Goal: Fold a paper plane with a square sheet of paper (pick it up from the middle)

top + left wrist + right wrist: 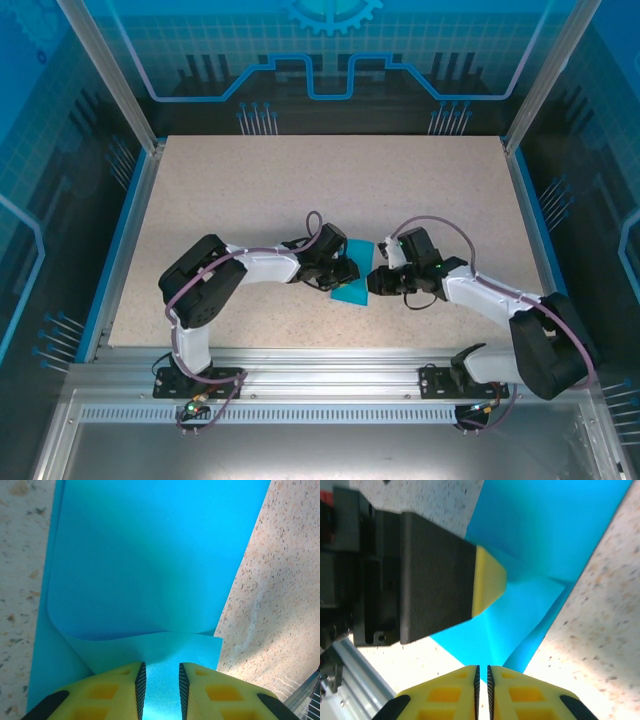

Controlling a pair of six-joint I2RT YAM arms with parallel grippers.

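Closest to me, my right gripper (482, 669) has its jaws closed to a hairline, holding nothing, above the edge of the square sheet of paper (545, 525). Just past it, my left gripper (161, 667) rests on a folded-over flap, its jaws narrowly apart with paper showing in the gap. The sheet lies between both grippers on the speckled table (300, 180), towards its near edge.

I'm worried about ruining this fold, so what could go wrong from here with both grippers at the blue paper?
The right gripper is empty above the edge of the square sheet of paper while the left gripper sits on it; pulling could tear or crumple it. The folded-over flap is bowed, not flat, so the crease may set crooked.
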